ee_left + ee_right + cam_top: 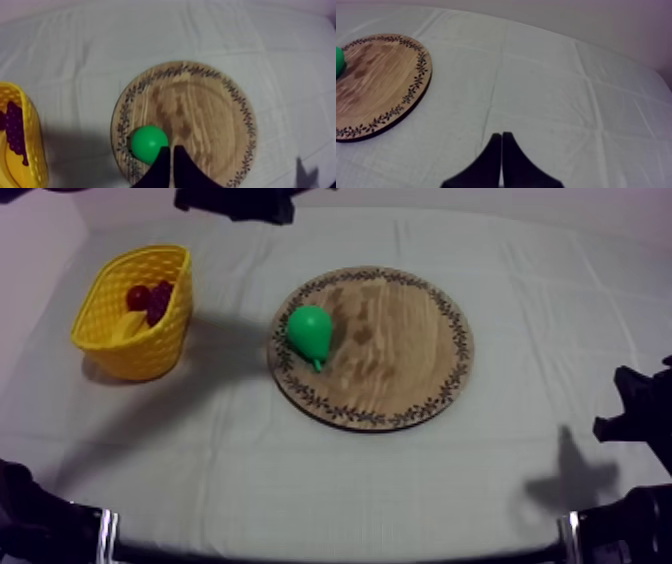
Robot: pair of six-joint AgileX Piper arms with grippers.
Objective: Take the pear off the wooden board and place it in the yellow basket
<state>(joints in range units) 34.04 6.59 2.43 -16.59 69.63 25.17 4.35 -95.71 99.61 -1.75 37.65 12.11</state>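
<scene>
A green pear lies on the left part of the round wooden board, stem toward the front. The yellow basket stands at the far left of the table. My left gripper hovers high over the cloth beyond the board with its fingers together as a narrow wedge, tips well away from the pear and holding nothing. My right gripper is shut on nothing above bare cloth to the right of the board. Its arm sits at the table's right edge.
Inside the basket lie a bunch of grapes, a small red fruit and a banana. My left arm comes in over the table's far edge. Open cloth stretches between basket and board.
</scene>
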